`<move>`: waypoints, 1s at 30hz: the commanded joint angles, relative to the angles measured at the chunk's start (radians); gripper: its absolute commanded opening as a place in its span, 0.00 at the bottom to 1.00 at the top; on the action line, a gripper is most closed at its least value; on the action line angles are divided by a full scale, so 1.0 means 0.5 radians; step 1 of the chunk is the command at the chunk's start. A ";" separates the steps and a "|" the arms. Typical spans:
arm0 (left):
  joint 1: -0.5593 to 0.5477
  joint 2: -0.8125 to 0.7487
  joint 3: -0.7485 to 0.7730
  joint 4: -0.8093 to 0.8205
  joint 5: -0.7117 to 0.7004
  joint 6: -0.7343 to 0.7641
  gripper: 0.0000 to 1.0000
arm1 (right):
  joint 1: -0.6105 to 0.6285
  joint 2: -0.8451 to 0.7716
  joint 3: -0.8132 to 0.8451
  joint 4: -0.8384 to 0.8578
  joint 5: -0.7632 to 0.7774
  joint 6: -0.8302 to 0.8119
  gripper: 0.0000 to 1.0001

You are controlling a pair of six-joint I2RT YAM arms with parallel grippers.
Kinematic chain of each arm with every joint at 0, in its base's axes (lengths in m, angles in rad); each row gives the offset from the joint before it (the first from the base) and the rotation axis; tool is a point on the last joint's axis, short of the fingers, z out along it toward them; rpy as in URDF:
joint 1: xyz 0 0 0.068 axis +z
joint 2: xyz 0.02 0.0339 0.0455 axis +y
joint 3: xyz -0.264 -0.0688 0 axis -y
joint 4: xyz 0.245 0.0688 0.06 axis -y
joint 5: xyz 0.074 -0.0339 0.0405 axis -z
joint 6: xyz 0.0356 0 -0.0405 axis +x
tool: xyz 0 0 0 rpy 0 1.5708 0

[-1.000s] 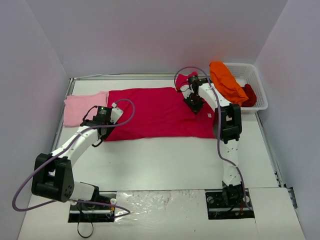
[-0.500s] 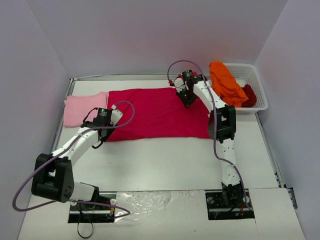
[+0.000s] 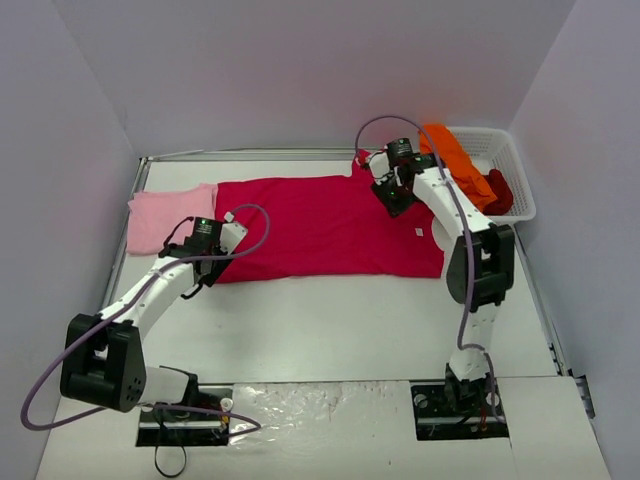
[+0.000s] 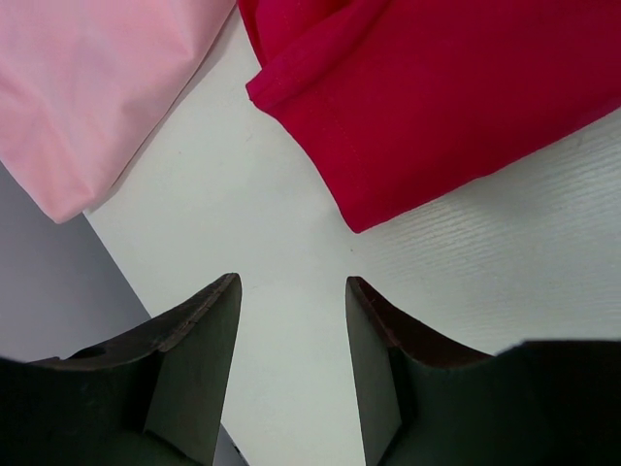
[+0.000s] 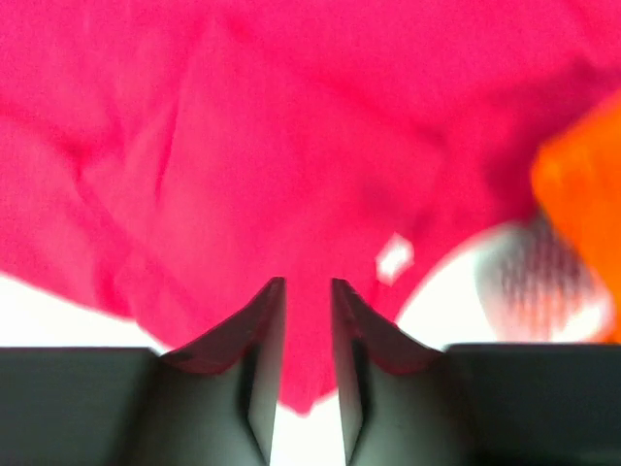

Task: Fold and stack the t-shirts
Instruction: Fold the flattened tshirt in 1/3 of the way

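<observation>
Far left, pale pink t-shirt [image 3: 170,215] on worktop [image 3: 330,320], cut off by frame edges in left wrist view. Tips of left pincer [image 4: 291,291] lost under own wrist from above. Right wrist view blurred, with orange t-shirt [image 3: 452,165] only a smear there. Partly hidden: dark red t-shirt [image 3: 498,190] in basket [image 3: 520,170], behind orange one draped over rim. Left wrist only: pincer spread, holding nothing, over bare worktop just short of near-left corner of crimson t-shirt [image 3: 320,225]. Right wrist only: right pincer [image 5: 306,286] parted by narrow slit, crimson cloth showing through. Crimson t-shirt flat mid-worktop, just beside pink. Left arm stretched forward; right arm bent, reaching shirt's far-right edge near basket.
</observation>
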State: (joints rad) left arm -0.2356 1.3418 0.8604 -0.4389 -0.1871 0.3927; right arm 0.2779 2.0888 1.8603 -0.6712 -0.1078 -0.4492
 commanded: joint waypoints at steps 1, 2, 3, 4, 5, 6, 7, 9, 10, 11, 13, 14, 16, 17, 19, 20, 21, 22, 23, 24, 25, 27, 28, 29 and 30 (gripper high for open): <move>-0.020 -0.140 0.034 -0.107 0.135 0.064 0.46 | -0.037 -0.370 -0.283 -0.044 0.142 0.009 0.24; -0.023 -0.149 0.025 -0.113 0.159 0.089 0.47 | -0.040 -0.498 -0.376 -0.044 0.154 -0.010 0.25; -0.026 -0.159 0.004 -0.116 0.202 0.110 0.47 | -0.043 -0.560 -0.471 -0.044 0.175 -0.040 0.29; -0.035 -0.156 -0.006 -0.128 0.215 0.132 0.47 | -0.050 -0.603 -0.645 -0.044 0.209 -0.050 0.31; -0.047 -0.156 -0.018 -0.132 0.218 0.150 0.47 | -0.062 -0.652 -0.719 -0.041 0.267 -0.053 0.32; -0.053 -0.140 -0.039 -0.141 0.215 0.187 0.47 | -0.071 -0.731 -0.790 -0.041 0.301 -0.053 0.33; -0.063 -0.128 -0.049 -0.138 0.212 0.208 0.47 | -0.080 -0.766 -0.906 -0.038 0.311 -0.050 0.33; -0.084 -0.104 -0.067 -0.119 0.206 0.251 0.47 | -0.126 -0.860 -0.993 -0.014 0.311 -0.028 0.34; -0.090 -0.079 -0.079 -0.110 0.202 0.264 0.47 | -0.141 -0.882 -1.017 -0.008 0.292 -0.019 0.36; -0.096 -0.064 -0.086 -0.095 0.199 0.270 0.47 | -0.166 -0.898 -1.057 -0.001 0.283 -0.010 0.38; -0.096 -0.024 -0.092 -0.058 0.190 0.270 0.47 | -0.181 -0.925 -1.079 0.008 0.243 0.018 0.40; -0.096 -0.018 -0.086 -0.055 0.205 0.267 0.47 | -0.188 -0.925 -1.088 0.011 0.216 0.042 0.40; -0.100 -0.005 -0.073 -0.055 0.242 0.261 0.47 | -0.185 -0.919 -1.088 0.014 0.154 0.067 0.41; -0.103 -0.002 -0.070 -0.052 0.264 0.258 0.47 | -0.185 -0.910 -1.088 0.014 0.151 0.082 0.41; -0.112 0.001 -0.073 -0.037 0.273 0.270 0.47 | -0.188 -0.904 -1.107 0.026 0.151 0.079 0.42; -0.112 0.007 -0.079 -0.033 0.273 0.285 0.48 | -0.188 -0.901 -1.116 0.029 0.154 0.079 0.43; -0.112 0.022 -0.083 -0.027 0.279 0.291 0.48 | -0.197 -0.901 -1.137 0.032 0.157 0.079 0.44; -0.112 0.034 -0.086 -0.027 0.285 0.297 0.48 | -0.203 -0.901 -1.146 0.032 0.157 0.079 0.44; -0.112 0.044 -0.089 -0.027 0.294 0.304 0.48 | -0.206 -0.901 -1.153 0.038 0.160 0.079 0.44; -0.115 0.059 -0.092 -0.027 0.310 0.316 0.48 | -0.218 -0.901 -1.159 0.035 0.157 0.082 0.44; -0.115 0.065 -0.098 -0.018 0.313 0.322 0.48 | -0.224 -0.901 -1.162 0.038 0.157 0.082 0.44; -0.115 0.105 -0.119 0.025 0.307 0.350 0.48 | -0.231 -0.904 -1.162 0.039 0.145 0.091 0.44; -0.118 0.123 -0.128 0.043 0.295 0.356 0.48 | -0.231 -0.904 -1.159 0.035 0.139 0.095 0.44; -0.118 0.142 -0.129 0.058 0.285 0.365 0.48 | -0.231 -0.904 -1.156 0.038 0.133 0.098 0.44; -0.115 0.184 -0.129 0.080 0.270 0.368 0.47 | -0.231 -0.904 -1.156 0.039 0.130 0.104 0.44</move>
State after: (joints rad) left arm -0.2882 1.4055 0.8001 -0.4324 -0.0486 0.5472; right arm 0.1692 1.6760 1.2835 -0.6334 -0.0311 -0.4149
